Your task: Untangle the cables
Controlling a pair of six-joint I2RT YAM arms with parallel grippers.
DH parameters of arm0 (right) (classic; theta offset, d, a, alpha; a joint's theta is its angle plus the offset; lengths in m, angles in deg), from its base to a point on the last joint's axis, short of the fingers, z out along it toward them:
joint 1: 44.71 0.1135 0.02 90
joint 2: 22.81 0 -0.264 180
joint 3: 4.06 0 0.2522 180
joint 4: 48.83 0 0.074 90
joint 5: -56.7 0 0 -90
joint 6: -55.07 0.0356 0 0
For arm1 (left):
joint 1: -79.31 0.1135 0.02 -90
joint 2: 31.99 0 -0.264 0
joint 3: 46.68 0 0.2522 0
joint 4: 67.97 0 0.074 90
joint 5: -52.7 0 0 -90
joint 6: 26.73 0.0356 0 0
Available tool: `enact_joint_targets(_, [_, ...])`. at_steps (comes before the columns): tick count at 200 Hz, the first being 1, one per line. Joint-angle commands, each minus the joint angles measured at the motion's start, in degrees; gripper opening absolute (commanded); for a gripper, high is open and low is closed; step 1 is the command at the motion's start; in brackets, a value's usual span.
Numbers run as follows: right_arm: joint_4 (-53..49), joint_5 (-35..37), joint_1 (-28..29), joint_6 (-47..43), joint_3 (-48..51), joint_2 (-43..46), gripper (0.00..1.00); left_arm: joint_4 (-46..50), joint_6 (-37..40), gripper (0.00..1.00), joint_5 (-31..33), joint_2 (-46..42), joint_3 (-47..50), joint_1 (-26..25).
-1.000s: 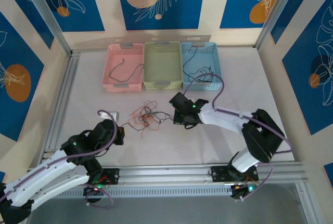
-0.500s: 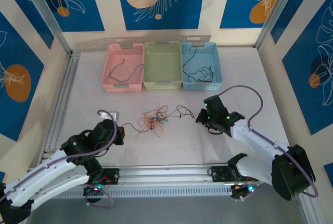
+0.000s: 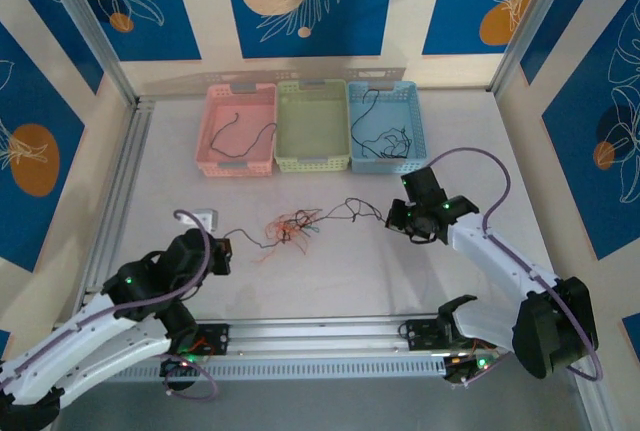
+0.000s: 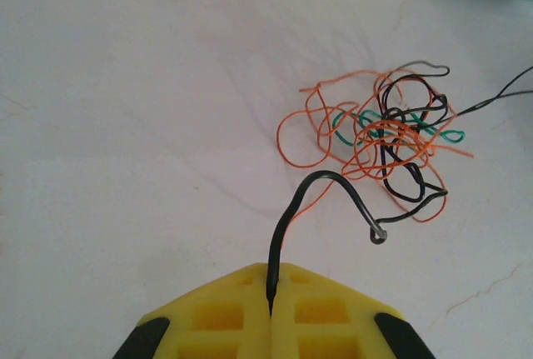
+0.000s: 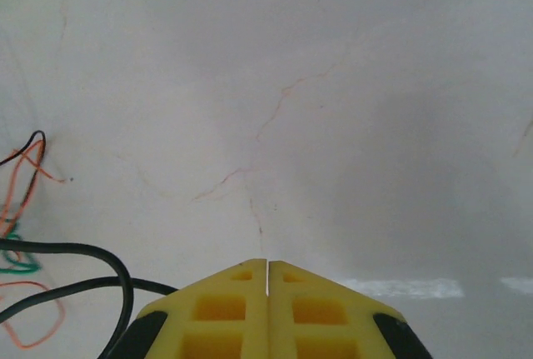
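1. Left claw (image 4: 271, 282) is clamped flat on the end of a black wire (image 4: 321, 179): pads together, wire squeezed in the seam.
2. That wire arcs up and dips towards the cables (image 4: 387, 138), a loose knot of orange, black and teal lying on the table (image 3: 330, 276), between the two arms and short of the baskets (image 3: 312, 163).
3. Right claw (image 5: 266, 274) is closed tight as well. A black strand (image 5: 75, 249) curls past its left finger, but I can't tell whether it's pinched.
4. Handling call: these look featherweight and springy, holding their curl. They'd likely slide across the table rather than resist, and the loops will probably snag one another.
5. The best hold looks like a free end, out clear of the knot, never the crowded middle.
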State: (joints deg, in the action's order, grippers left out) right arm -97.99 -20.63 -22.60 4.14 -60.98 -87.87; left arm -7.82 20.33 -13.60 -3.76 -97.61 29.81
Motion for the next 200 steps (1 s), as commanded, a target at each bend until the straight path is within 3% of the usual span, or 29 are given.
enact_joint_targets(1, [-6.72,6.23,-0.62,-1.89,-2.08,0.20,0.00,5.41,1.29,0.00,8.05,-5.39,-5.28,0.36])
enact_joint_targets(28, [-9.51,12.23,-0.75,-1.66,-4.31,-1.01,0.00,9.82,1.99,0.00,11.96,-7.39,-11.03,0.36])
enact_joint_targets(94, [-10.93,16.66,-0.85,-0.66,-5.09,-6.46,0.00,21.94,8.17,0.00,25.57,-9.81,-28.53,0.37])
enact_joint_targets(175, [-9.96,17.44,-11.08,0.06,-4.14,-6.59,0.00,24.50,9.41,0.00,28.25,-11.69,-30.44,0.36])
enact_joint_targets(200, [-8.59,16.22,-11.22,-0.17,-4.37,-6.77,0.00,24.80,10.07,0.00,28.31,-11.44,-31.68,0.29])
